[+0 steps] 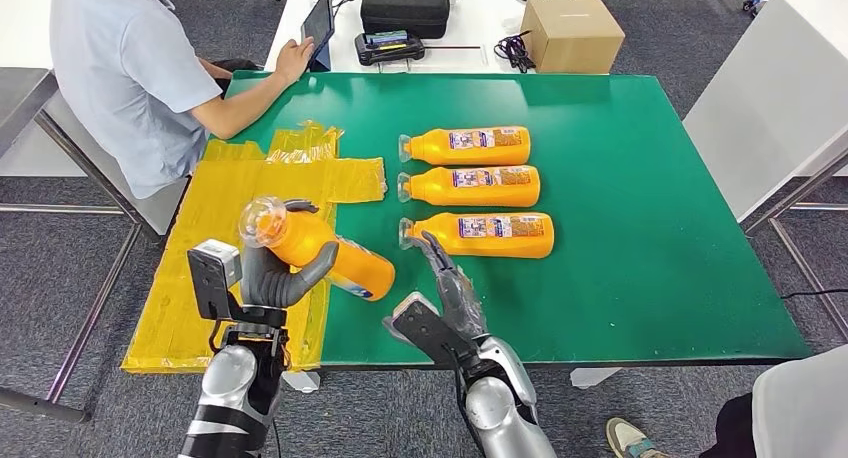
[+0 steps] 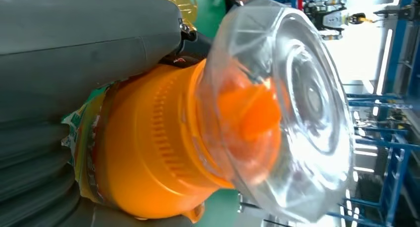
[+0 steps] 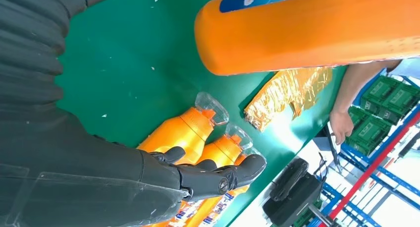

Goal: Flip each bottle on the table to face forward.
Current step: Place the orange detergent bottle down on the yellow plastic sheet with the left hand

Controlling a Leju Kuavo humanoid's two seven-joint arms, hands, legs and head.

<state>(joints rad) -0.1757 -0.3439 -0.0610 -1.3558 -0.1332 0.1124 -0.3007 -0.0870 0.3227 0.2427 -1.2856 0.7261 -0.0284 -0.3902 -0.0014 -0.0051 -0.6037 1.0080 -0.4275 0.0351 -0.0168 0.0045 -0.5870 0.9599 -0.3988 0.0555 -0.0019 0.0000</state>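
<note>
Fingers [image 1: 300, 274] of the left hand [image 1: 272, 278] wrap around an orange bottle [image 1: 320, 250], holding it tilted above the near edge of the green tabletop [image 1: 640, 228], clear cap [image 1: 262, 221] raised. Three more orange bottles [image 1: 470, 188] lie side by side further back, labels up. Beside the nearest, the right hand [image 1: 450, 283] hovers with fingers spread, holding nothing. Yellow plastic sheeting [image 1: 215, 238] covers the tabletop's left side.

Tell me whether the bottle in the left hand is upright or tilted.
Tilted. The held bottle slants in the left hand, its clear cap raised toward the robot's left and its base angled down over the green table.
</note>
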